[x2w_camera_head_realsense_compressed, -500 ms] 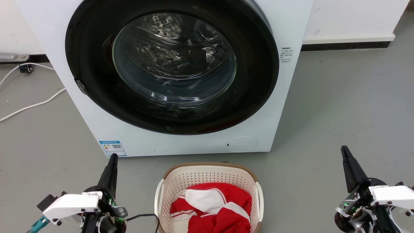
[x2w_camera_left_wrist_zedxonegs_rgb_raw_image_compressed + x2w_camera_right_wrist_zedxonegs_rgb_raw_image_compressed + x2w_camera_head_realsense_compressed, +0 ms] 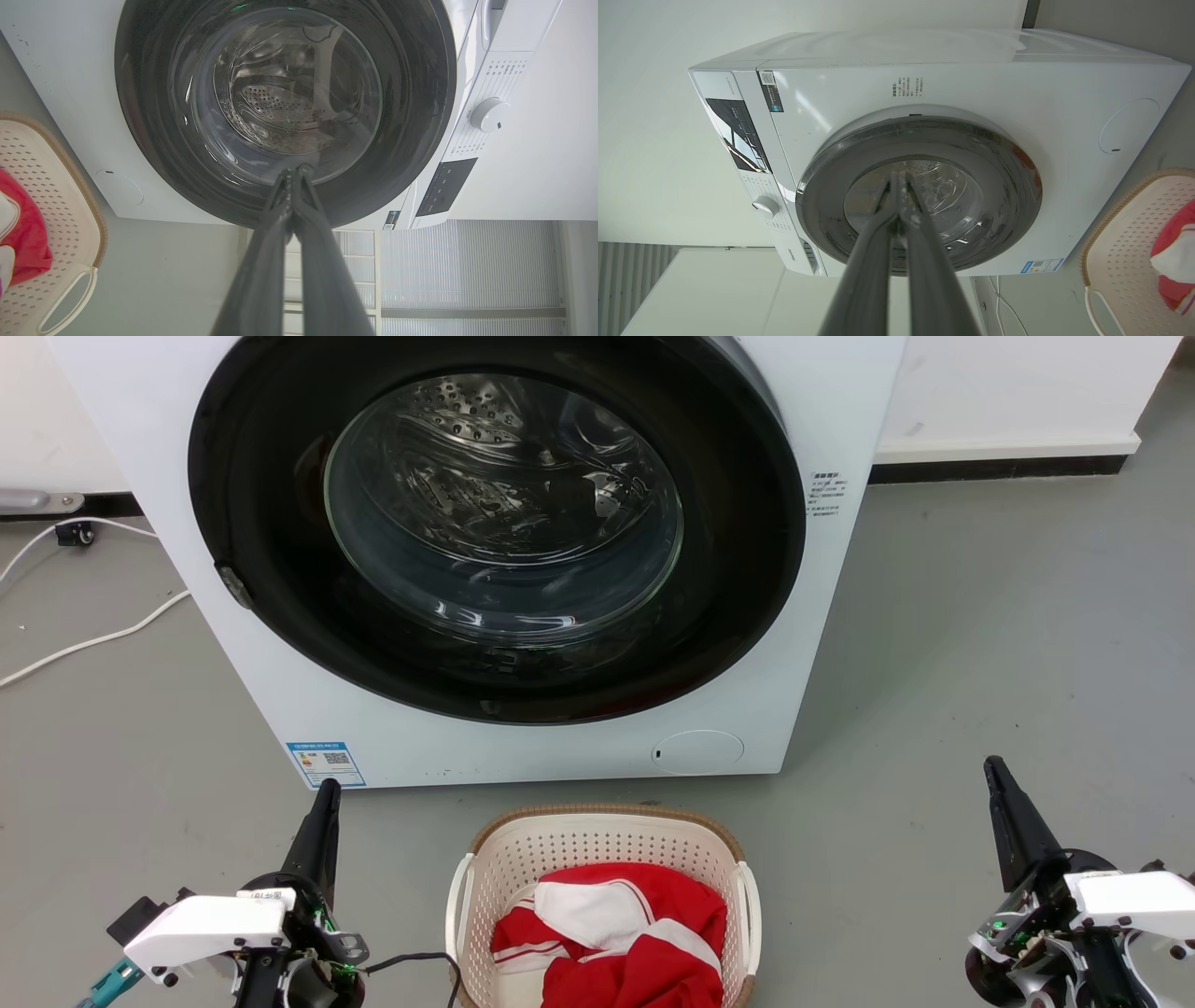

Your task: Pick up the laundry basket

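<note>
The laundry basket, cream perforated plastic with a brown rim and white side handles, stands on the floor in front of the washing machine, at the bottom middle of the head view. A red-and-white garment lies in it. My left gripper is shut and empty, well left of the basket, pointing toward the machine. My right gripper is shut and empty, far to the basket's right. The basket shows at the left edge of the left wrist view and the basket at the right edge of the right wrist view.
A white front-loading washing machine with a closed dark round door stands just behind the basket. White cables run over the grey floor at the left. A white wall base runs along the back right.
</note>
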